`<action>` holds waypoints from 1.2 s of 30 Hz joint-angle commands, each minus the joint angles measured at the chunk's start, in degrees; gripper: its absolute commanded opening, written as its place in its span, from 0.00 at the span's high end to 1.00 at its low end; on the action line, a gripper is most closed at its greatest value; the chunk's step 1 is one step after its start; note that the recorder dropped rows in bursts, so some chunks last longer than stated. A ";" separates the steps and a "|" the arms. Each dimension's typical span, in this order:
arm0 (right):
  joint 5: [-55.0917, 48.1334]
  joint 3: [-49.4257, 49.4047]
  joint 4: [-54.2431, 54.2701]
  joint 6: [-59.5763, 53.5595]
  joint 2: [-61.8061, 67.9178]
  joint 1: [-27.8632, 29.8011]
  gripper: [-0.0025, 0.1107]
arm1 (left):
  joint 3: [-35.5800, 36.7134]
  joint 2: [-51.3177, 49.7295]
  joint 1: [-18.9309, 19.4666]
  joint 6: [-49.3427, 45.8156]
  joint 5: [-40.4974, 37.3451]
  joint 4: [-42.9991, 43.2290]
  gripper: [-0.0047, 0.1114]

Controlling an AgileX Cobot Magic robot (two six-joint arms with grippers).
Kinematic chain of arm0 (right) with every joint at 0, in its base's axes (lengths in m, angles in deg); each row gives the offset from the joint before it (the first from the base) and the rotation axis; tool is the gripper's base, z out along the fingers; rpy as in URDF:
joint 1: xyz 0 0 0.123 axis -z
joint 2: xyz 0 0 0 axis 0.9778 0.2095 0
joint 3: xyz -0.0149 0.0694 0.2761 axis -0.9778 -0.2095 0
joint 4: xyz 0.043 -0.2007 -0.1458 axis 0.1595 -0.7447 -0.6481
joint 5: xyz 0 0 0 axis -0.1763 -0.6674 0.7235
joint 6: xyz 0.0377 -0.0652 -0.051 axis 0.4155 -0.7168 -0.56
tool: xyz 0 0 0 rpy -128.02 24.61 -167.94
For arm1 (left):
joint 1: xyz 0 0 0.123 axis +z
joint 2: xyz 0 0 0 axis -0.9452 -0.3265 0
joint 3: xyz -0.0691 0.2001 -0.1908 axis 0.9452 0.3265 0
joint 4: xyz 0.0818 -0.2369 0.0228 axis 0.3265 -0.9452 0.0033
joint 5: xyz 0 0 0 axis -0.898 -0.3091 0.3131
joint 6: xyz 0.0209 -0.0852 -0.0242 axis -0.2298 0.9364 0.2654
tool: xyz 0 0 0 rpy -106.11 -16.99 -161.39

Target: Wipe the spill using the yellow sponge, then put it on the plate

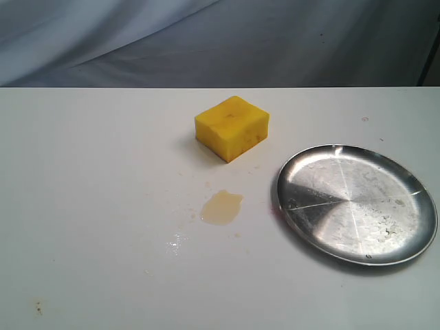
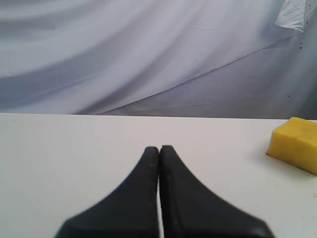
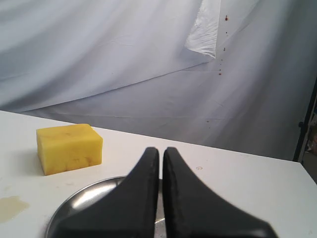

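The yellow sponge [image 1: 232, 127] lies flat on the white table, toward the back at the middle. In front of it sits the pale tan spill [image 1: 221, 207], an irregular small puddle. The silver plate [image 1: 356, 203] rests at the right, with nothing on it. Neither arm shows in the exterior view. My left gripper [image 2: 159, 148] is shut and holds nothing, with the sponge [image 2: 294, 144] far off to one side. My right gripper [image 3: 161, 149] is shut with nothing in it, held level well above the table, short of the plate; the sponge [image 3: 69, 148] and the spill's edge [image 3: 11, 207] lie beyond.
Tiny clear droplets [image 1: 176, 242] glisten on the table near the spill. A small dark speck [image 1: 38, 307] marks the front left. A grey cloth backdrop [image 1: 220, 41] hangs behind the table's far edge.
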 commanded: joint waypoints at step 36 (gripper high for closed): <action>1.07 -0.22 -0.38 -0.35 -0.25 -0.05 0.95 | 0.25 0.09 -0.05 0.14 0.23 0.04 0.95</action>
